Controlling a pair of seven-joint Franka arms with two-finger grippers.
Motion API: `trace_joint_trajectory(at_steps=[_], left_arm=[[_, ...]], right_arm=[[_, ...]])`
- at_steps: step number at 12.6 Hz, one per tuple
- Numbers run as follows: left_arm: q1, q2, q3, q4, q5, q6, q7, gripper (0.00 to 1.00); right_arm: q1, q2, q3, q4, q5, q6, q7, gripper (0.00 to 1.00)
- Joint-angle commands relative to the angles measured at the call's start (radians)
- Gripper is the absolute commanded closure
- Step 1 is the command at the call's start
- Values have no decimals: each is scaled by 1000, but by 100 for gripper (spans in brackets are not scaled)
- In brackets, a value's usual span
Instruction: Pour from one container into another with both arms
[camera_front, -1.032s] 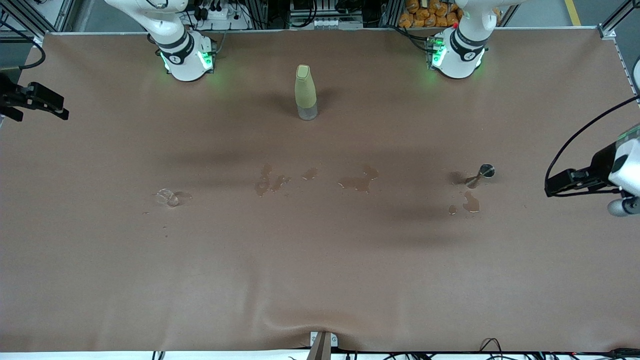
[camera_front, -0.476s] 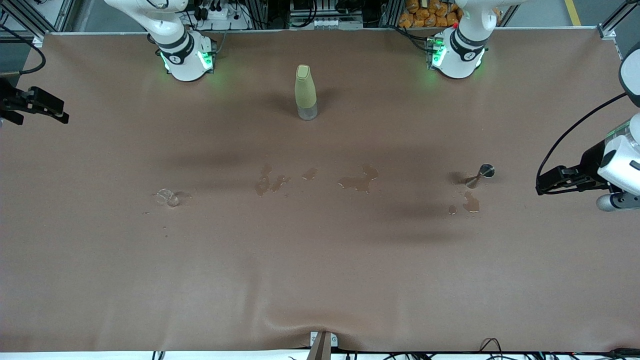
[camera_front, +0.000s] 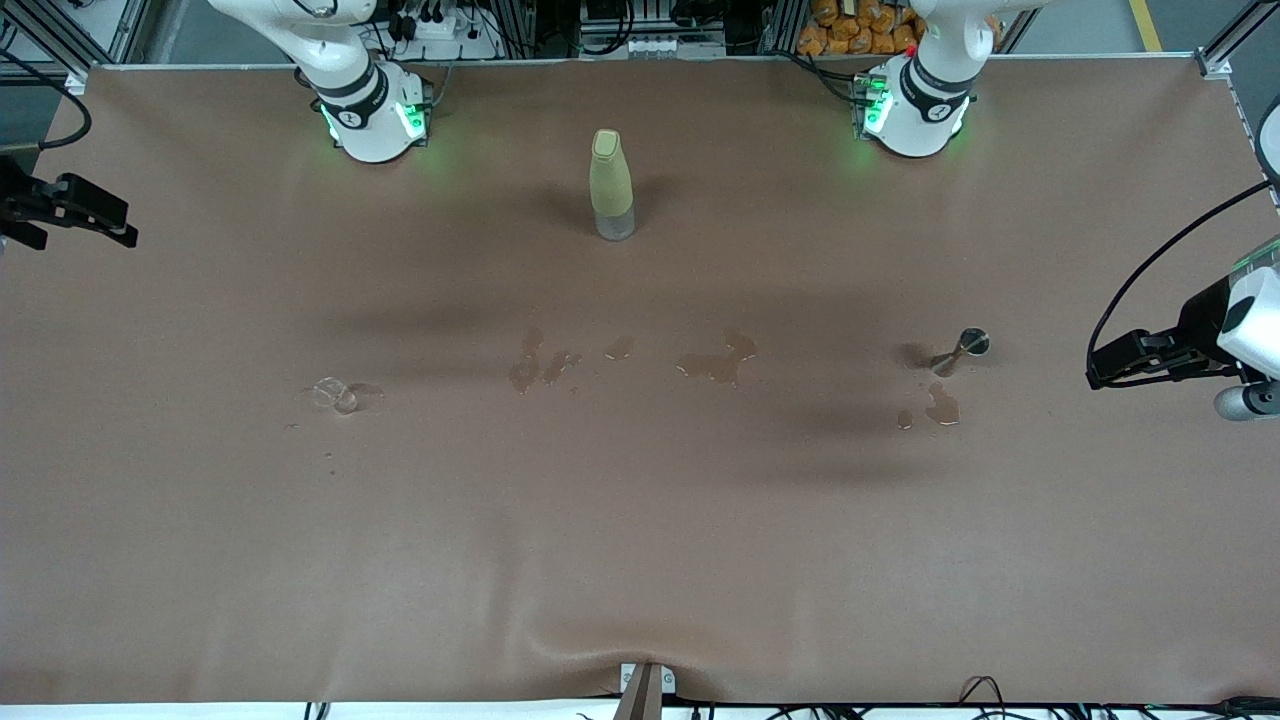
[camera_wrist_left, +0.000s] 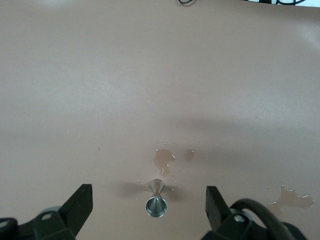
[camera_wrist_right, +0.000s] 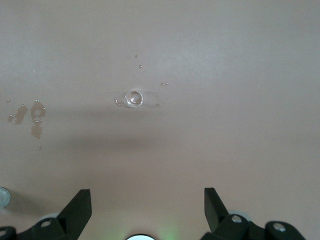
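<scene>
A silver jigger (camera_front: 962, 350) stands upright on the brown table toward the left arm's end, with wet spots beside it. In the left wrist view the jigger (camera_wrist_left: 156, 200) shows between the spread fingers. My left gripper (camera_front: 1100, 372) hangs open in the air over that end of the table, apart from the jigger. A clear glass cup (camera_front: 334, 394) stands toward the right arm's end; in the right wrist view the cup (camera_wrist_right: 133, 98) is small and well away from the fingers. My right gripper (camera_front: 100, 215) hangs open over the table's edge at that end, holding nothing.
A tall yellow-green bottle (camera_front: 609, 184) with a clear base stands between the two arm bases. Wet patches (camera_front: 718, 362) lie across the middle of the table, more (camera_front: 940, 405) near the jigger. A bracket (camera_front: 645, 688) sticks up at the table edge nearest the camera.
The left gripper swung a little toward the jigger, then drew back outward to about where it began. The right gripper has hardly moved. Cup, jigger and bottle stayed put.
</scene>
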Motion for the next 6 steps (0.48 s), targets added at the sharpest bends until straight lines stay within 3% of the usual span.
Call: trace_joint_trajectory(at_steps=[1, 6], left_arm=[[3, -32, 2, -31, -18, 7, 18, 0], [-5, -30, 2, -31, -15, -46, 32, 0]], right_arm=[[14, 0, -11, 3, -6, -3, 18, 0], [16, 2, -11, 8, -6, -1, 20, 0]])
